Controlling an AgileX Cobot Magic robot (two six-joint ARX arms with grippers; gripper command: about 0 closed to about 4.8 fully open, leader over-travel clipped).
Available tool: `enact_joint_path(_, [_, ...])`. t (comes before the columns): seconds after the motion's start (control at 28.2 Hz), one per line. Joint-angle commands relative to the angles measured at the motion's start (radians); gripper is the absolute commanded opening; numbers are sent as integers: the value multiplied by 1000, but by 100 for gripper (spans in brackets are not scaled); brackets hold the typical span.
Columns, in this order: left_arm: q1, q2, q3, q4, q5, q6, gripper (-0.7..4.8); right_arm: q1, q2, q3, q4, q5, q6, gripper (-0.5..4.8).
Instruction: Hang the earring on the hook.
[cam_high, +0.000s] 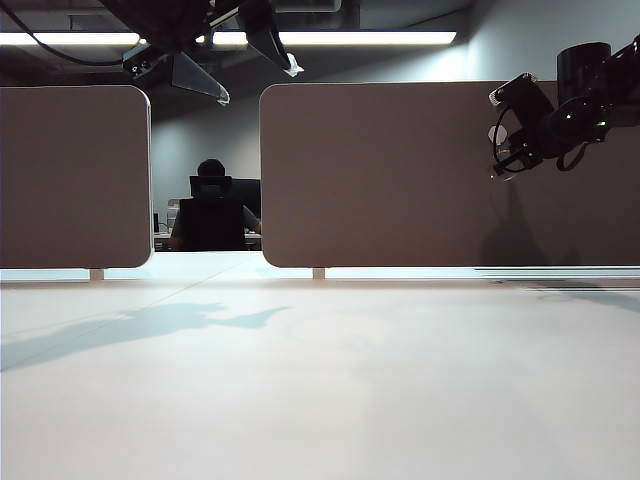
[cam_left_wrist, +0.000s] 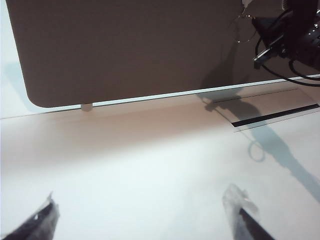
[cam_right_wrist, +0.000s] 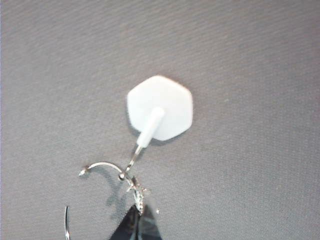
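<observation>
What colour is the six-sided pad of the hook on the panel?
White. The hook pad shows best in the right wrist view, against the grey panel.

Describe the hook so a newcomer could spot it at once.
Start at the large grey fabric panel standing at the back of the table, and go to its upper right, where the right tool, shut on a thin silver wire hoop earring, hovers. There sits a small white hexagonal pad with a thin metal hook, the only white thing on the panel.

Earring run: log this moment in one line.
right gripper: shut on silver wire hoop earring, at white hexagonal hook | left gripper: open over table | not hung yet
</observation>
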Motion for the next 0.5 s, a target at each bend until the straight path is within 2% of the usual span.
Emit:
enact_joint_path(0.04, [-1, -2, 5, -3, -3, 5, 479, 0, -3, 5, -7, -14, -14, -6])
enact_joint_path(0.28, [-1, -2, 5, -19, -3, 5, 479, 0, -2, 5, 3, -13, -14, -4])
enact_joint_path(0.35, [0, -2, 5, -19, -3, 5, 479, 0, -3, 5, 7, -10, -14, 40])
enact_joint_path(0.43, [0, -2, 5, -19, -3, 5, 479, 0, -3, 5, 13, -10, -13, 133])
enact_joint_path(0.5, [-1, -2, 5, -19, -3, 5, 479, 0, -3, 5, 12, -6, -13, 162])
